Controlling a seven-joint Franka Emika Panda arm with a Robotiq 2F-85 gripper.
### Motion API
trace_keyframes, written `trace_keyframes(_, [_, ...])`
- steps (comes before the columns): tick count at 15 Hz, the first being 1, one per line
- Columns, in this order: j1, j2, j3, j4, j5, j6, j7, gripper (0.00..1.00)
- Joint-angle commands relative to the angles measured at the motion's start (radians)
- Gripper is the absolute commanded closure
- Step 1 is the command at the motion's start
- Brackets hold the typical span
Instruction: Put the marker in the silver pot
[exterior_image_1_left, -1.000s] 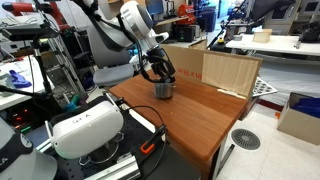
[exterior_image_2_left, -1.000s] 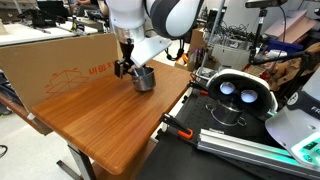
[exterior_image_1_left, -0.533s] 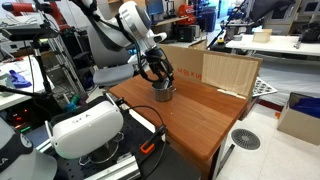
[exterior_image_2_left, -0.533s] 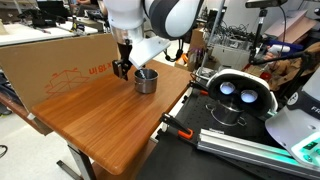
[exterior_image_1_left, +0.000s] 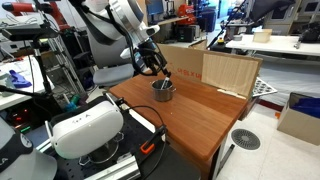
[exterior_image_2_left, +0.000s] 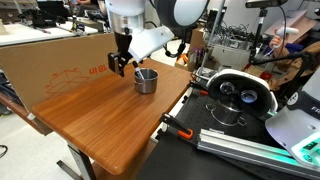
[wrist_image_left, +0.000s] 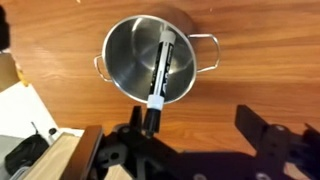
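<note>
Wrist view, looking straight down: the silver pot (wrist_image_left: 128, 55) sits upright on the wooden table (wrist_image_left: 262, 72), with one small handle showing on each side of its rim. The marker (wrist_image_left: 165, 68) leans in the pot, its capped end sticking out over the rim. Its pale part rests against the near wall at the rim. The gripper (wrist_image_left: 195, 150) fills the lower edge of the view, with its jaws spread wide apart and holding nothing. The dark fingers (wrist_image_left: 262, 135) stand clear of the pot and marker.

Exterior view from the table's long side: the gripper (exterior_image_1_left: 152, 68) hangs above the silver pot (exterior_image_1_left: 163, 92) without touching it. The pot stands towards the far part of the wooden table (exterior_image_1_left: 205, 118). The marker shows as a pale stick standing up out of the pot, but the jaw gap cannot be read.

Exterior view from the opposite side: the gripper (exterior_image_2_left: 120, 67) is raised above and just beside the silver pot (exterior_image_2_left: 146, 81), closer to the cardboard box (exterior_image_2_left: 50, 62) that stands along the back of the table (exterior_image_2_left: 100, 118). The pot's inside is partly hidden at this angle.
</note>
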Motion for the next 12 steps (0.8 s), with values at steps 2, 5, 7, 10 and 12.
trace_keyframes(2, [-0.016, -0.159, 0.01, -0.122, 0.026, 0.035, -0.039, 0.0])
trace_keyframes(5, [-0.019, -0.26, 0.004, -0.182, 0.038, 0.054, -0.05, 0.0])
trace_keyframes(7, [-0.02, -0.317, 0.002, -0.218, 0.082, 0.065, -0.098, 0.0])
trace_keyframes(10, [-0.008, -0.308, 0.0, -0.201, 0.09, 0.035, -0.097, 0.0])
trace_keyframes(12, [-0.008, -0.324, 0.0, -0.217, 0.108, 0.037, -0.116, 0.0])
